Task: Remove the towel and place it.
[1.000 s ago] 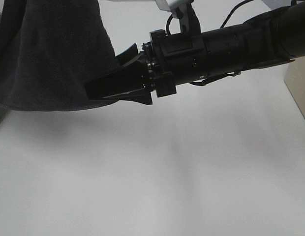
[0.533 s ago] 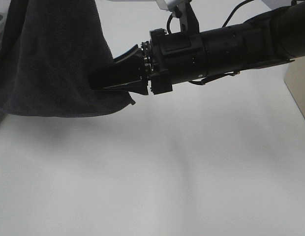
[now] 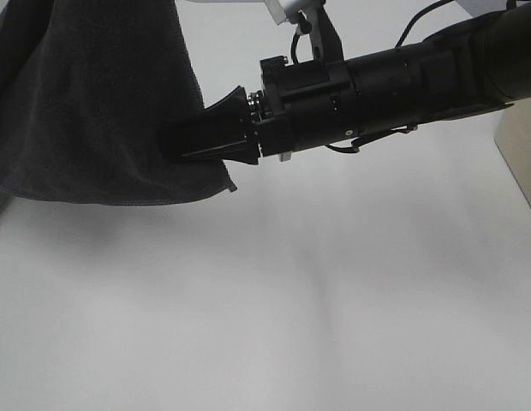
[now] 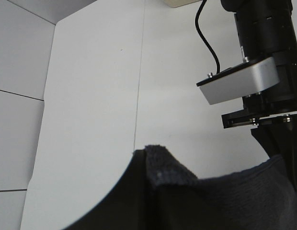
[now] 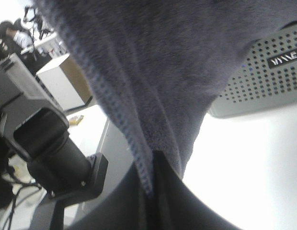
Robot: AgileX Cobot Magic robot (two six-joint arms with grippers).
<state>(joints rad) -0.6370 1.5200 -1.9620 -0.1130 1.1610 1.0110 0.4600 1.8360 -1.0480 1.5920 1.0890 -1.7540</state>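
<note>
The dark towel (image 3: 86, 103) hangs at the upper left of the exterior high view, its lower hem free above the white table (image 3: 274, 308). My right gripper (image 3: 165, 142) reaches across from the right and is shut on the towel's right edge. In the right wrist view the hemmed edge of the towel (image 5: 153, 57) runs down into the closed right gripper (image 5: 152, 168). In the left wrist view my left gripper (image 4: 147, 165) is shut on a bunched fold of the towel (image 4: 225, 196). The left gripper is outside the exterior high view.
A grey perforated basket (image 5: 263, 72) lies behind the towel in the right wrist view, with a cardboard box (image 5: 67, 84) and my left arm (image 5: 48, 143) on the other side. A beige box (image 3: 520, 158) stands at the table's right edge.
My right gripper went from open to shut on the towel's right edge. The towel's lower right corner came into view below the gripper.
</note>
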